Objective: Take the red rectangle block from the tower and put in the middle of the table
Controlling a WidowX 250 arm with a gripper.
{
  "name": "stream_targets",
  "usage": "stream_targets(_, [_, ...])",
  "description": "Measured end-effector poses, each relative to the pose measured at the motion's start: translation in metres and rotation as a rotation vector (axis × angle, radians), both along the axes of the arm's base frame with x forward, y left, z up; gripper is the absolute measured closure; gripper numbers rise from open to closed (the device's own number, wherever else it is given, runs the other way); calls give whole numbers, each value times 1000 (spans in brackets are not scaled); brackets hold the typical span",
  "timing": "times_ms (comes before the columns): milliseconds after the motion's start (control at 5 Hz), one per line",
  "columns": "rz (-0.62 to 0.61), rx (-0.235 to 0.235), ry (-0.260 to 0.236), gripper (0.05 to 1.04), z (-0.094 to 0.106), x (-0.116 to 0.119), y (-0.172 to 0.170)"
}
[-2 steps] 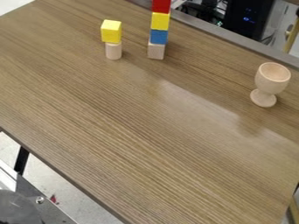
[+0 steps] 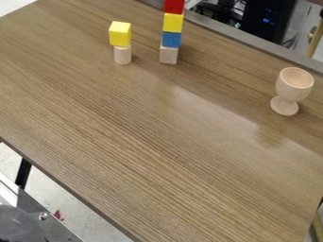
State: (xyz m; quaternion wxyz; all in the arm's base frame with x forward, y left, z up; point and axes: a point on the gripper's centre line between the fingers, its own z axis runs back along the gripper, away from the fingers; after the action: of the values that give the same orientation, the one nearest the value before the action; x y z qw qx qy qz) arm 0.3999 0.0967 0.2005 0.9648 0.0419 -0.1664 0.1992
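The red block point(image 2: 174, 6) tops a tower near the back of the wooden table point(image 2: 145, 142), its upper part cut off by the view's top edge. Directly under it sits a yellow block point(image 2: 173, 22), then a blue block point(image 2: 172, 39), and a plain wooden block point(image 2: 168, 55) stands on the table as the base.
Left of the tower, a yellow cube point(image 2: 120, 34) rests on a wooden cylinder point(image 2: 122, 55). A wooden goblet point(image 2: 291, 90) stands upright at the right. Behind the table's back edge is dark equipment point(image 2: 268, 19); a metal part point(image 2: 31, 217) lies at lower left.
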Motion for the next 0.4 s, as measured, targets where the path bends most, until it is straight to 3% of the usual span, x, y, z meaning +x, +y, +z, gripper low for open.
stream_targets(400, [-50, -2, -10, 85, -9, 31, 5])
